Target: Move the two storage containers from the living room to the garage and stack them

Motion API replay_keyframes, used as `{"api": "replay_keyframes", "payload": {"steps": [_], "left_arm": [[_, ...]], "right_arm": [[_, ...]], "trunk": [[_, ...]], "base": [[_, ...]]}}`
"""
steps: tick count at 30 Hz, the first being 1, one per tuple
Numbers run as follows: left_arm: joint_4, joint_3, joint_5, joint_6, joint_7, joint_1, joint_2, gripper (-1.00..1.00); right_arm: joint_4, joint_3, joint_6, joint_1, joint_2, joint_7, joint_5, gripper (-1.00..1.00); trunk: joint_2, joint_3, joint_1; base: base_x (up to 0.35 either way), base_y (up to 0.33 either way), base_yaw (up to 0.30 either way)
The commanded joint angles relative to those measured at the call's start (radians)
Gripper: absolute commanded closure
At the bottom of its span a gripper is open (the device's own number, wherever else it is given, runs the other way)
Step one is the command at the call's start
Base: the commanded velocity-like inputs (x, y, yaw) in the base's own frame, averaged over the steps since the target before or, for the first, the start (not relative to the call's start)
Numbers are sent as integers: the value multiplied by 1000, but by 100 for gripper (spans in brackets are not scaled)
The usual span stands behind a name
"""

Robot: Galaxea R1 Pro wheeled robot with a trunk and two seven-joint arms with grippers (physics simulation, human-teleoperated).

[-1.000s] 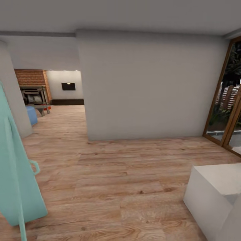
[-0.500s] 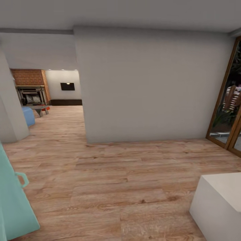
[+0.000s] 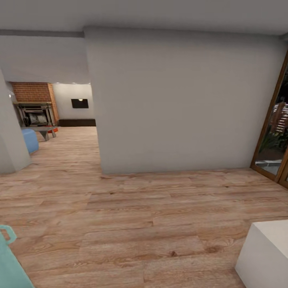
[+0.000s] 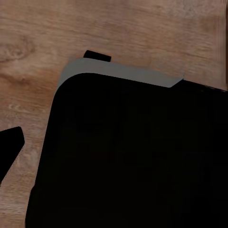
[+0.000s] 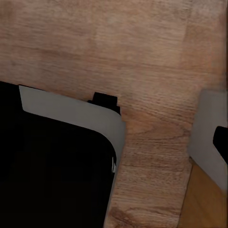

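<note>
I am in a hallway with a light wood-plank floor (image 3: 132, 216). Past the corner of a white wall (image 3: 180, 104), the living room opens at the far left, with its brick fireplace (image 3: 34, 108) and the end of a blue sofa (image 3: 30, 140). A small orange-red shape (image 3: 53, 129) sits by a low table (image 3: 45, 130) there; it is too small to tell whether it is one of the storage containers. Both wrist views look down on my black, grey-edged base (image 4: 128, 152) (image 5: 52, 171) over the planks. A dark wedge (image 4: 9, 149) at the edge of the left wrist view may be a finger.
A white box (image 3: 264, 256) stands on the floor at the near right. A teal thing with a loop handle (image 3: 10, 260) is at the near left. Wood-framed glass doors (image 3: 276, 136) line the right side. A white pillar (image 3: 10, 136) flanks the opening to the living room.
The whole head view has shifted, so the camera has moved. The teal thing and the white box now sit lower and nearer the frame's edges, and the wall looks larger.
</note>
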Motion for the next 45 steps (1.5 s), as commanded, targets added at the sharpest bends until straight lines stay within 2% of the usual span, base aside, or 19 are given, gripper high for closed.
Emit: {"api": "replay_keyframes", "payload": {"steps": [1, 13, 34, 45], "left_arm": [[-1, -1, 10, -2, 0, 0, -1, -100], [-1, 0, 10, -3, 0, 0, -1, -100], [-1, -1, 10, -3, 0, 0, -1, -100], [-1, -1, 10, -3, 0, 0, -2, -100]], "right_arm": [[3, 7, -6, -1, 0, 5, -12, -100], [2, 7, -4, -1, 1, 13, -5, -100], [2, 8, -5, -1, 1, 5, -5, -100], [2, 1, -7, -1, 0, 5, -16, -100]], "trunk": [[0, -1, 1], [0, -1, 1], [0, -1, 1], [0, -1, 1]], "base": [[325, 0, 0], [325, 0, 20], [325, 0, 261], [325, 0, 39]]}}
